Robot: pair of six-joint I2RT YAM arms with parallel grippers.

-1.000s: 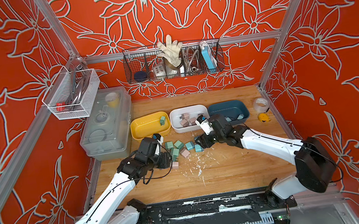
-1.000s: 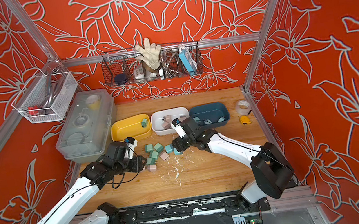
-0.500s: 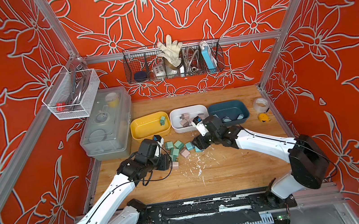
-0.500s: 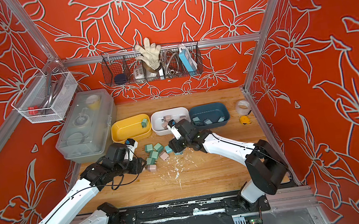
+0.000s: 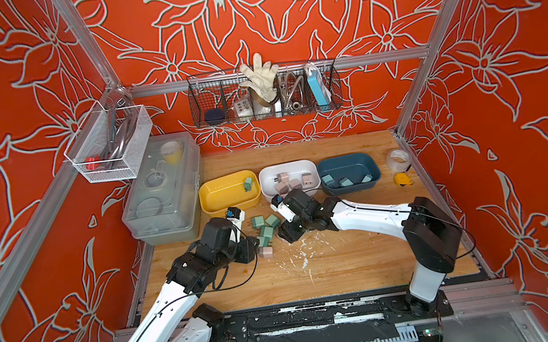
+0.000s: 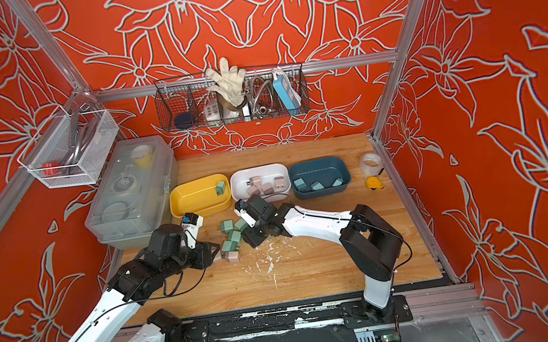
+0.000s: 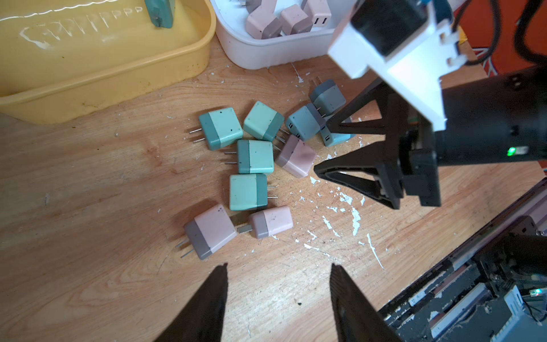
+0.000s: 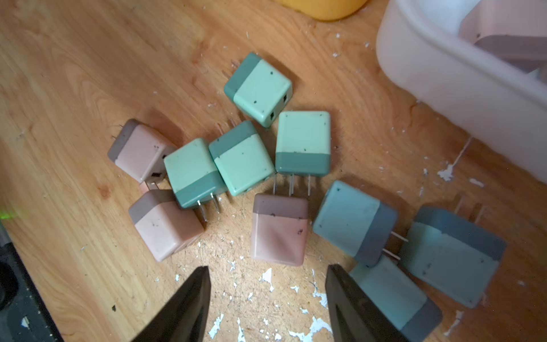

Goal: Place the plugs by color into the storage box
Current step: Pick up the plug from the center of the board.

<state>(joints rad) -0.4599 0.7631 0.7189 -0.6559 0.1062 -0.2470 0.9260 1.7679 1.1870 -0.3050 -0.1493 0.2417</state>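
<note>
Loose plugs [image 5: 266, 232] lie clustered on the wooden table: several mint green [image 7: 220, 127], three light blue [image 7: 305, 121] and three pink [image 7: 211, 231]. The storage box shows as three tubs side by side: yellow [image 5: 214, 205] with one green plug, white [image 5: 286, 166] with pink plugs, dark blue [image 5: 348, 169] with blue plugs. My left gripper [image 7: 278, 266] is open and empty, just short of two pink plugs. My right gripper [image 8: 267, 268] is open, low at the cluster's right side. One pink plug [image 8: 279, 234] lies just ahead of its jaws, and a blue plug lies against one finger.
A clear lidded box [image 5: 164, 193] stands left of the tubs. A tape roll [image 5: 398, 159] and a yellow tape measure [image 5: 403, 179] lie at the right edge. Wire baskets hang on the back wall [image 5: 264, 97] and the left wall [image 5: 110, 143]. White flecks dot the table.
My right gripper has moved left and nearer the front, down to the cluster's right side. The left arm has barely moved.
</note>
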